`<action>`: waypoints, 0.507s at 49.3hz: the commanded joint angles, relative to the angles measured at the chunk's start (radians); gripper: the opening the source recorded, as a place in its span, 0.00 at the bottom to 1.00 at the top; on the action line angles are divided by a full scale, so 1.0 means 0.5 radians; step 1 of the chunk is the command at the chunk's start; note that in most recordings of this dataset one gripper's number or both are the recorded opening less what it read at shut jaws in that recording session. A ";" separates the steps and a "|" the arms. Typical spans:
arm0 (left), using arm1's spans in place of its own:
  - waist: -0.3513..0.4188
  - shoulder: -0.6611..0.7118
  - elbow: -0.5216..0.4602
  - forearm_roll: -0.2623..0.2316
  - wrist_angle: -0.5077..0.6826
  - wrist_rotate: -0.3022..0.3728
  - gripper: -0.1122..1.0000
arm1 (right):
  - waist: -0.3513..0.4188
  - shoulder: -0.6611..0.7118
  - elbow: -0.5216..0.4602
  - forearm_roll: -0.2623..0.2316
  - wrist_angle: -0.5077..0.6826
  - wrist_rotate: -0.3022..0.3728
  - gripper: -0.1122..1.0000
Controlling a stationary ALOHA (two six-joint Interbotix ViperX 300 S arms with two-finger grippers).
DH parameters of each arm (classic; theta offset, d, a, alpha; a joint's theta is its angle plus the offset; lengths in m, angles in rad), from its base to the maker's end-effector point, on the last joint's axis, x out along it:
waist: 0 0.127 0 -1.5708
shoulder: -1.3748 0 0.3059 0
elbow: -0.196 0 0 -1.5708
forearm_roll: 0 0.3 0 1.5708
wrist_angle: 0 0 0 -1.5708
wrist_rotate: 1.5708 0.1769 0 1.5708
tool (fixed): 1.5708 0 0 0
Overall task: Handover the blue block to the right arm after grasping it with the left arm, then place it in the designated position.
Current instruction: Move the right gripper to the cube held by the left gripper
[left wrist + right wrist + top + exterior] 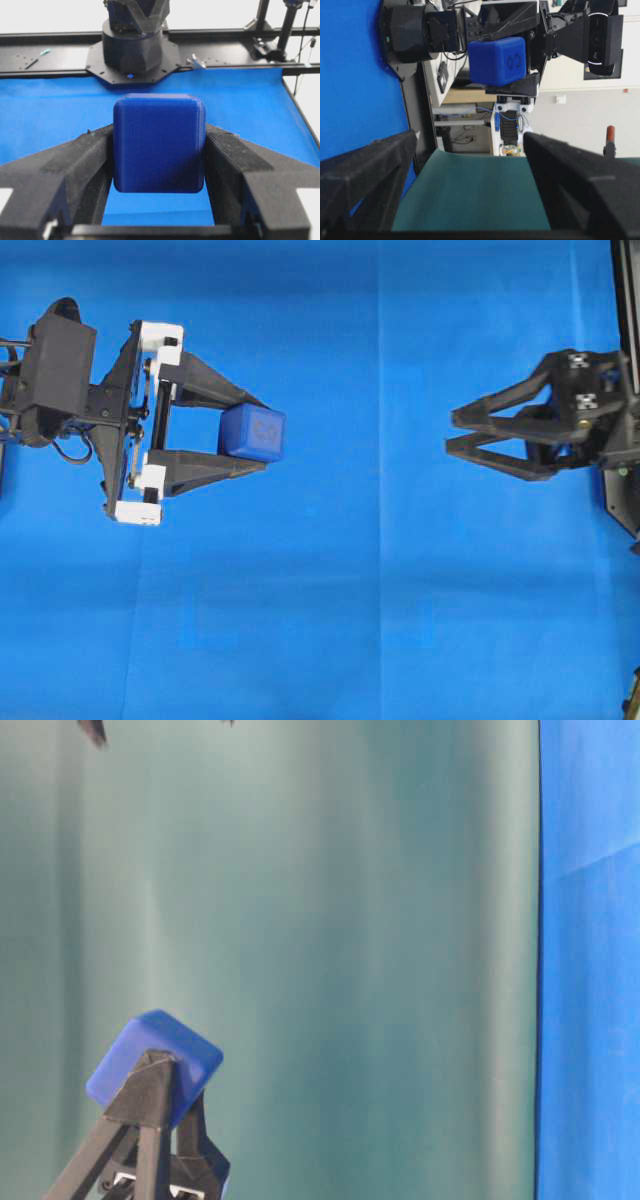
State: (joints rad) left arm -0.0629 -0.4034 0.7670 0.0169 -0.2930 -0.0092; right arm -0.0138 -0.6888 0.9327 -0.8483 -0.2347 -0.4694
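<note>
Left gripper (255, 438), black w/ white end blocks on its rail, is clamped on the small navy-blue plastic cube w/ rounded edges (253, 432): block sits between the fingertips, held off the bright blue cloth (330, 620), its far half sticking out past the tips. Looks rigid, light, smooth-faced, so prob. a bit slippery; the pads grip two opposite flat sides. Best take for the other arm: the two free faces on the protruding half. Right gripper (449, 434), all black, jaws spread wide, nothing between them, well apart from the block. Clear cloth between the two; cloth edges far off.
</note>
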 commanded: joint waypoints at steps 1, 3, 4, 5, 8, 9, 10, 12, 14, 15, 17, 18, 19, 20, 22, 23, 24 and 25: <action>0.006 -0.037 -0.021 -0.003 -0.021 -0.003 0.51 | 0.000 0.083 -0.117 0.003 -0.018 0.006 0.94; 0.003 -0.034 -0.021 -0.003 -0.021 -0.003 0.51 | 0.000 0.132 -0.153 0.003 -0.018 0.006 0.94; 0.006 -0.034 -0.021 0.000 -0.021 -0.003 0.51 | 0.003 0.156 -0.172 0.000 -0.015 0.006 0.94; 0.006 -0.034 -0.021 -0.003 -0.021 -0.003 0.51 | 0.000 0.181 -0.190 0.003 -0.018 0.006 0.94; 0.006 -0.034 -0.021 -0.003 -0.021 -0.003 0.51 | 0.000 0.249 -0.252 0.000 -0.018 0.006 0.94; 0.006 -0.034 -0.021 0.000 -0.021 -0.003 0.51 | 0.000 0.273 -0.270 0.003 -0.018 0.006 0.94; 0.003 -0.034 -0.021 0.000 -0.021 -0.003 0.51 | 0.000 0.295 -0.288 0.003 -0.018 0.006 0.94; 0.006 -0.034 -0.021 -0.003 -0.021 -0.003 0.51 | 0.003 0.344 -0.325 0.003 -0.018 0.006 0.94; 0.006 -0.034 -0.021 -0.003 -0.018 -0.003 0.51 | 0.000 0.393 -0.365 0.003 -0.018 0.006 0.94; 0.003 -0.034 -0.021 -0.003 -0.018 -0.003 0.51 | 0.000 0.414 -0.387 0.000 -0.018 0.006 0.94; 0.003 -0.034 -0.021 -0.003 -0.015 -0.003 0.51 | 0.000 0.460 -0.423 0.000 -0.018 0.006 0.94; 0.006 -0.034 -0.021 -0.003 -0.015 -0.003 0.51 | 0.003 0.482 -0.445 0.003 -0.018 0.006 0.94; 0.006 -0.034 -0.021 -0.003 -0.015 -0.003 0.51 | 0.003 0.503 -0.463 0.000 -0.018 0.006 0.94; 0.006 -0.034 -0.021 -0.003 -0.012 -0.003 0.51 | 0.000 0.528 -0.485 0.000 -0.018 0.006 0.94; 0.006 -0.034 -0.021 0.000 -0.012 -0.003 0.51 | 0.000 0.571 -0.525 0.000 -0.018 0.006 0.94; 0.003 -0.034 -0.021 -0.003 -0.012 -0.003 0.51 | 0.000 0.592 -0.546 0.000 -0.018 0.006 0.94; 0.003 -0.034 -0.021 -0.003 -0.009 -0.003 0.51 | -0.003 0.626 -0.577 0.003 -0.018 0.006 0.94; 0.006 -0.034 -0.021 -0.003 -0.012 -0.003 0.51 | -0.003 0.647 -0.595 0.003 -0.018 0.006 0.94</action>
State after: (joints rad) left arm -0.0629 -0.4034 0.7670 0.0184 -0.2930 -0.0092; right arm -0.0153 -0.3942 0.6949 -0.8498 -0.2362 -0.4679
